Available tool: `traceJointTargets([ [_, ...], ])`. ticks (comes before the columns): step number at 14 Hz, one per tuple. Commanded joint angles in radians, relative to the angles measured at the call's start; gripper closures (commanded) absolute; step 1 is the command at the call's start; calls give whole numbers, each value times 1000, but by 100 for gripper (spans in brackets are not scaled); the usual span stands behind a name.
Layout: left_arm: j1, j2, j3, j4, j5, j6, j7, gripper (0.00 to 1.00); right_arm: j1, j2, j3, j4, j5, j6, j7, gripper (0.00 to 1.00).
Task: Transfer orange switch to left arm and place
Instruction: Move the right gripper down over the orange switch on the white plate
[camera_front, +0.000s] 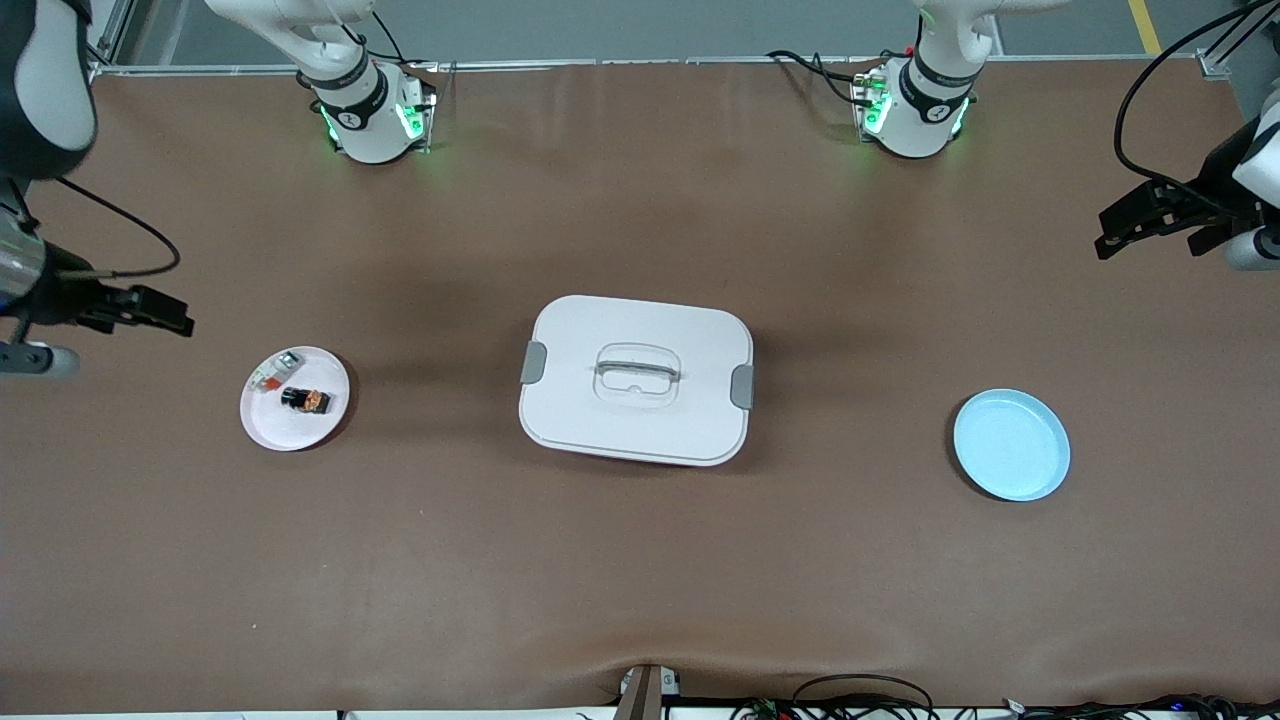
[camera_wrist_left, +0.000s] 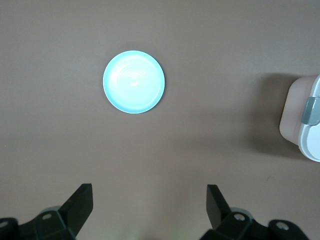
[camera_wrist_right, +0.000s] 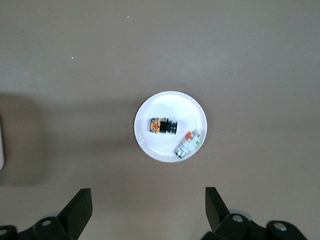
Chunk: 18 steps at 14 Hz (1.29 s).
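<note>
**Hands wide and empty: the pickup has just begun**

Hands first, from the front view: your right hand (camera_front: 150, 308) hangs at the right arm's end of the tabletop (camera_front: 640, 580), over bare surface just beside the white plate (camera_front: 295, 398), and your left hand (camera_front: 1150, 215) hangs at the left arm's end, up over bare surface well apart from the blue plate (camera_front: 1011, 445). Both are spread wide and hold nothing. The orange switch (camera_front: 306, 399) lies on the white plate, with a small white-grey piece (camera_front: 276, 372) beside it, farther from the camera. The box (camera_front: 636, 379) sits on the tabletop between the two plates, lid on, latches at its ends.

From the left wrist view, you see your left hand's fingertips (camera_wrist_left: 82, 197) far apart, the blue plate bare below them, and one corner of the box at the edge.

From the right wrist view, your right hand's fingertips (camera_wrist_right: 84, 200) are just as far apart. The switch lies on its side near the middle of the plate: a tiny black block with an amber face at one end. The white-grey piece with the red mark lies close by it near the rim, apart from it.

My reading: you are at the start of the reach. Next, bring the right hand down over the switch, close across its narrow black body without nudging the neighbour, lift, and hand it to the left hand by a path that avoids the box.
</note>
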Motion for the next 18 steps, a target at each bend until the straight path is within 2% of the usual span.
traceJointTargets([
  [1,8,1,-6,3,0,7,10,0,3,-13,1,-113,5,132,-10,0],
  [7,7,30,-6,18,0,7,14,0,0,61,1,-250,5,362,-22,0],
  [15,4,32,-6,20,5,7,14,0,-38,233,1,-262,7,519,-40,0],
  [18,2,30,-6,20,5,7,14,0,-32,260,1,-262,8,539,-1,0],
])
